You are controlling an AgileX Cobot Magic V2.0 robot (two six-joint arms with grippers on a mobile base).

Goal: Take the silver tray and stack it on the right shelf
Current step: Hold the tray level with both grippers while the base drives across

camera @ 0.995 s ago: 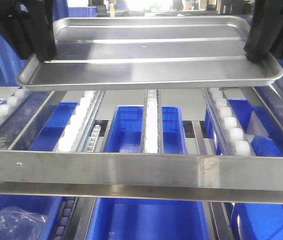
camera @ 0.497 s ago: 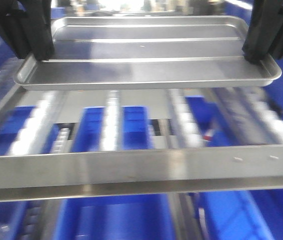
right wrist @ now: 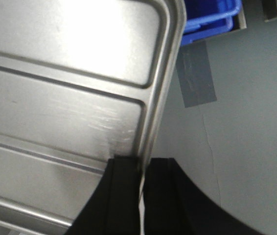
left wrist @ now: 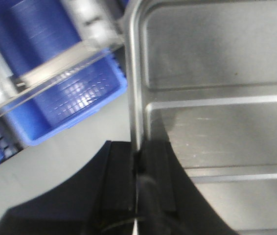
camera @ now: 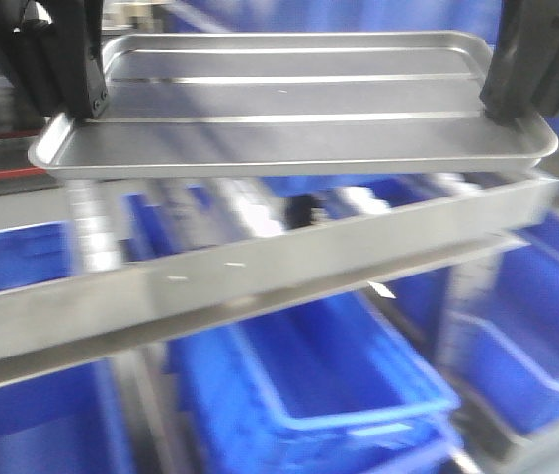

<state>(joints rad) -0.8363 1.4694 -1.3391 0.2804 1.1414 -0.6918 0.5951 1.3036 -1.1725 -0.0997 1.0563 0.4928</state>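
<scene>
Above the front crossbar: we hold the silver tray (camera: 289, 109) in the air, roughly level, its long side running across the front view.
Tray surface: shiny steel with a shallow raised rim, rounded corners and two long ridges along the flat bottom.
Left tool (camera: 84, 99): clenched on the tray's left short rim. In our left wrist view the left tool (left wrist: 137, 164) has one black finger inside the rim and one outside, with the rim pinched between them.
Right tool (camera: 502, 99): clenched on the opposite short rim. Our right wrist view shows the right tool (right wrist: 142, 169) gripping the same way, the thin rim edge caught between its two black fingers.
Right shelf (camera: 260, 281): its wide brushed-steel crossbar lies below the tray and slants across the front view, lower at our left and higher at our right. It is heavily blurred, and we cannot make out the roller rails behind it.
Gap: on the left, the tray's underside is clearly apart from the crossbar. At the far right the two come close in the view, and we cannot tell whether they touch.
Blue bins (camera: 319, 385): they sit under the crossbar, smeared by blur. Another blue bin (left wrist: 65, 93) shows beside the tray's left edge.
Floor (right wrist: 246, 127): grey, with a patch of grey tape (right wrist: 196, 73) near the tray's corner.
</scene>
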